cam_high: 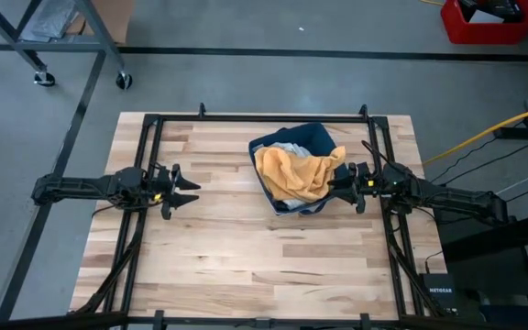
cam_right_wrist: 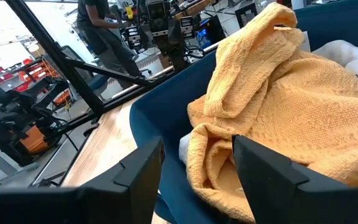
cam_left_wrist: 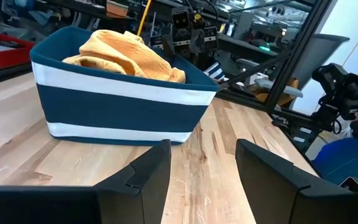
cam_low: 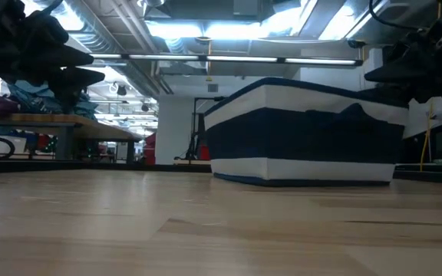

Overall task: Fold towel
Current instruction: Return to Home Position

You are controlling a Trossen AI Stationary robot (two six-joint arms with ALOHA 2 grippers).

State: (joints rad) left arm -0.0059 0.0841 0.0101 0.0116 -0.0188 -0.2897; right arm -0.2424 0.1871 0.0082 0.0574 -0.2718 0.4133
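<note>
The blue organizer sits on the counter with 2 towels inside. The yellow towel lies rumpled on top of the white towel, and 1 corner of it drapes over the rim nearest the right hand. That hand is half open and empty, just beside the corner. The left hand, also partly open and empty, hovers well apart from the organizer. The risk is on the right. If that arm draws away low, a finger could catch the loose corner and drag the yellow towel out, or nudge the organizer across the counter.
</note>
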